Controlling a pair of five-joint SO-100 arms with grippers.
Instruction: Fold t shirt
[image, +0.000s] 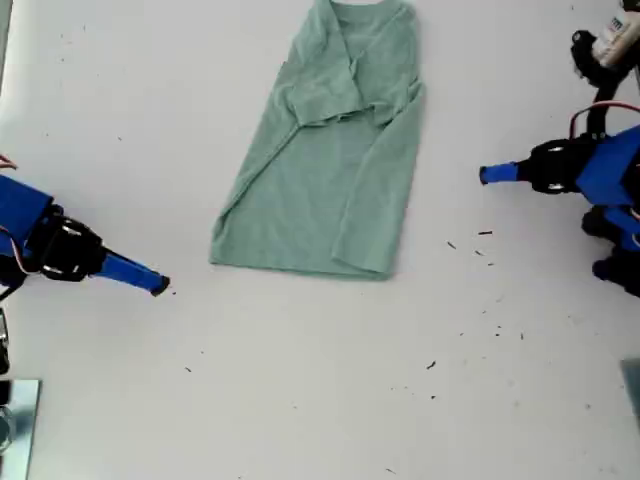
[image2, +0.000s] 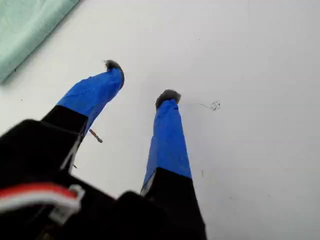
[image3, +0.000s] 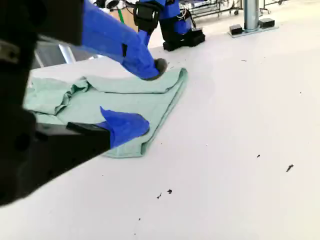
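Presently the t shirt (image: 320, 190) lies lengthwise up the exterior view, its lower-left hem corner nearest the first gripper (image: 160, 285), parted and empty like the second gripper (image: 485, 174).

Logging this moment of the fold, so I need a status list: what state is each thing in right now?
t shirt: lying flat on the table, sides and sleeves folded in, not held.
my first gripper: open, empty, over bare table.
my second gripper: open, empty, facing the shirt.
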